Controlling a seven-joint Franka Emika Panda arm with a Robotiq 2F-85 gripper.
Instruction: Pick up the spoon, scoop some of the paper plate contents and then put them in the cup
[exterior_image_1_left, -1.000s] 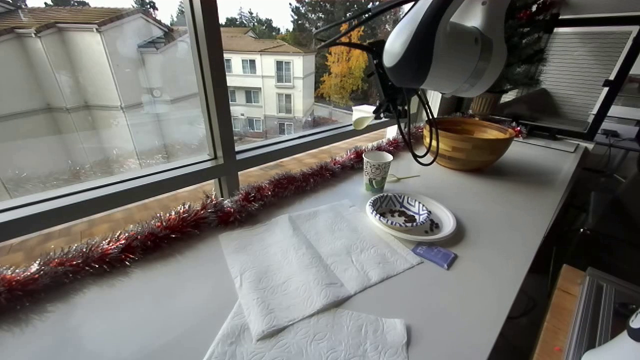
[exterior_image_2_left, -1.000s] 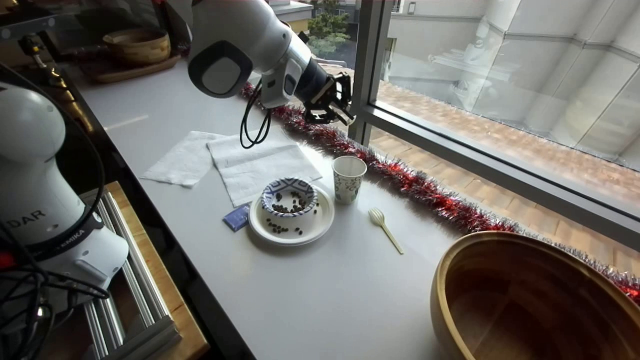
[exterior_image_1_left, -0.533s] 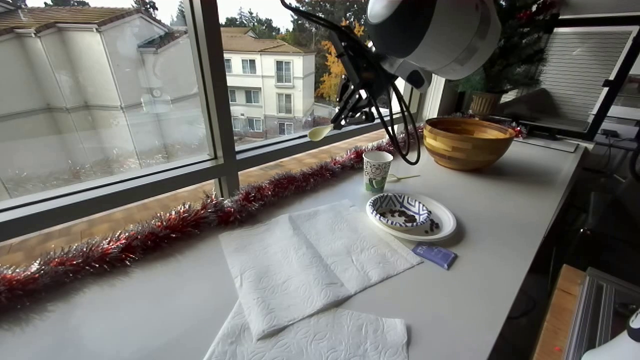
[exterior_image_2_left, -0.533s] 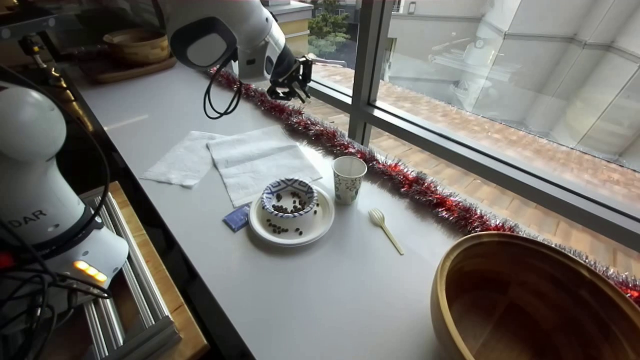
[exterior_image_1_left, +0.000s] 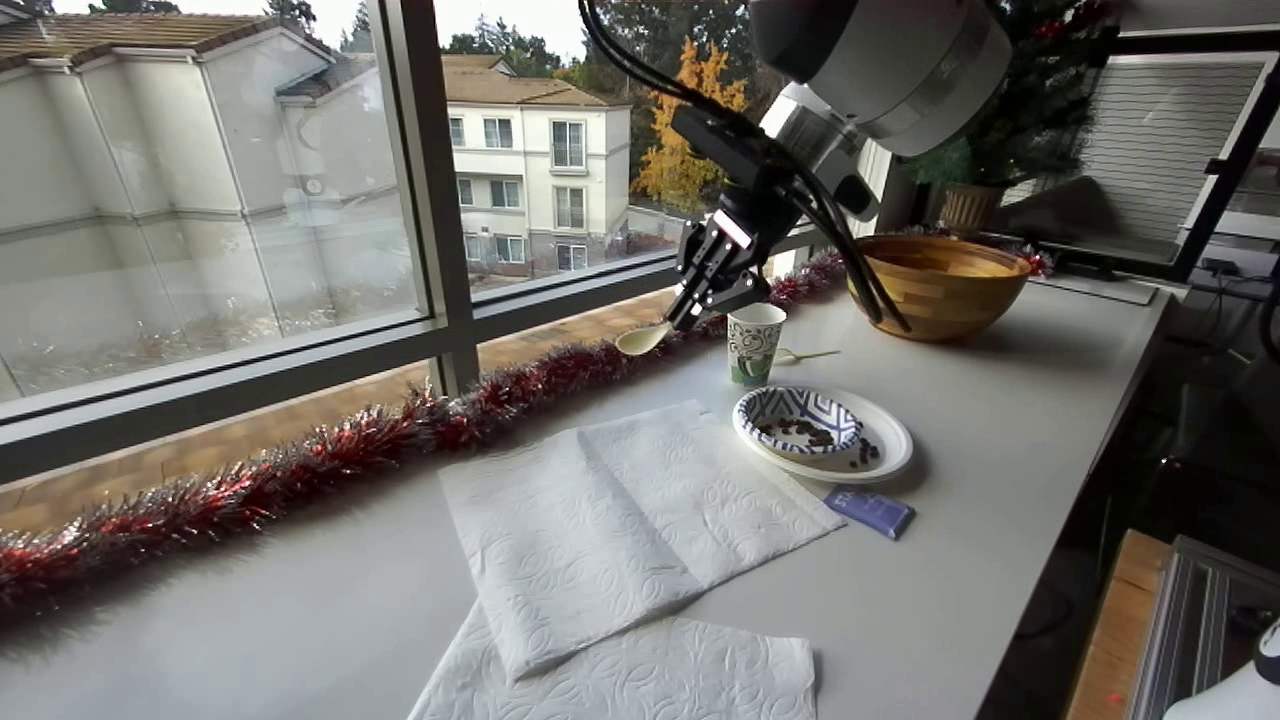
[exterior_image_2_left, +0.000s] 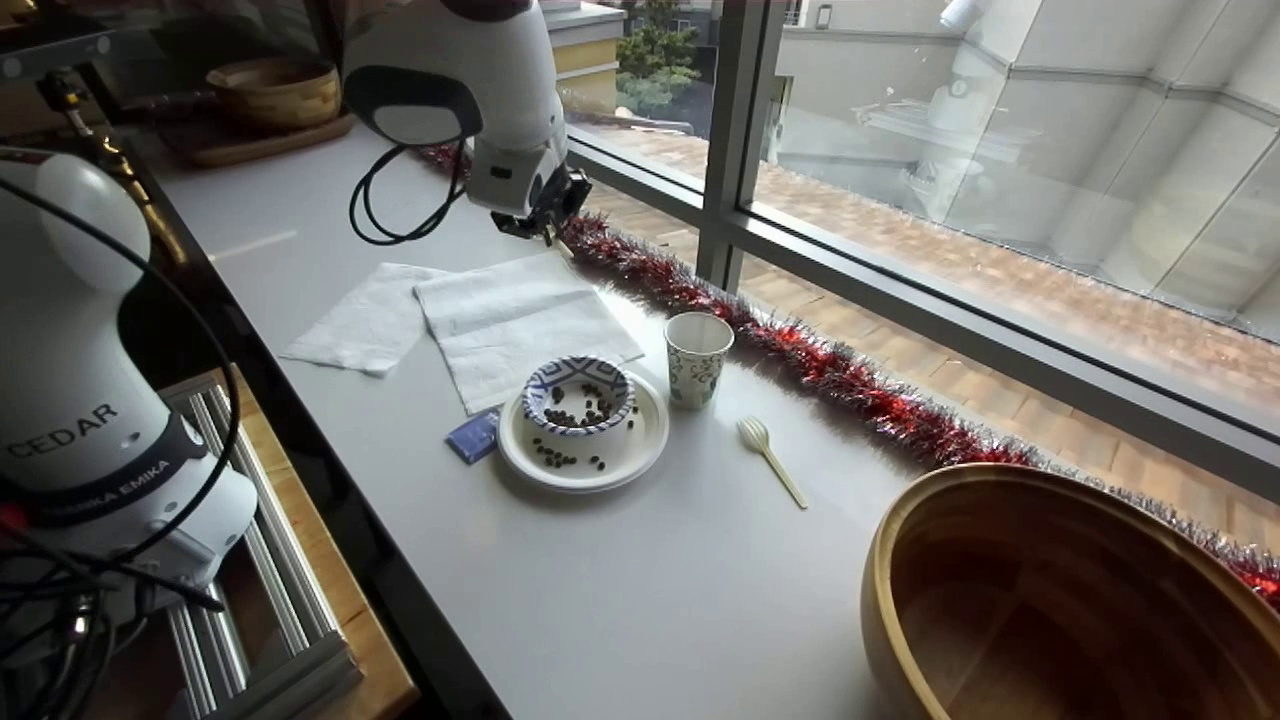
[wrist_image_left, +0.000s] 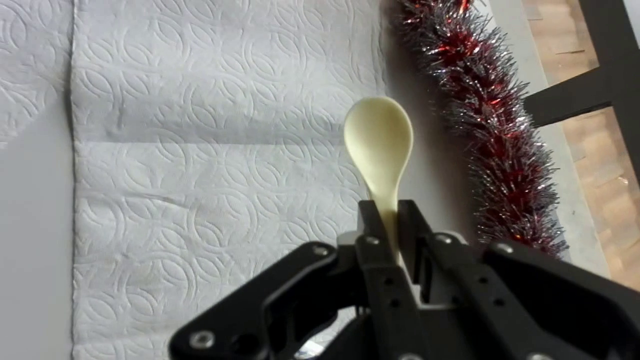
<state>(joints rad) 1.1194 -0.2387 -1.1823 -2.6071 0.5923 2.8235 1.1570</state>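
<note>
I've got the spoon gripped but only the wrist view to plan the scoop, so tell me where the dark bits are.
Observer: Both exterior views show the dark bits: some in the patterned bowl, which sits on the white plate, the rest loose on the plate itself.
Operator: Now give me the drop-off spot.
Observer: The cup stands upright beside the plate, on the side toward the tinsel.
Operator: Check for clutter near it.
Observer: A pale fork lies on the counter between the cup and the large wooden bowl.
</note>
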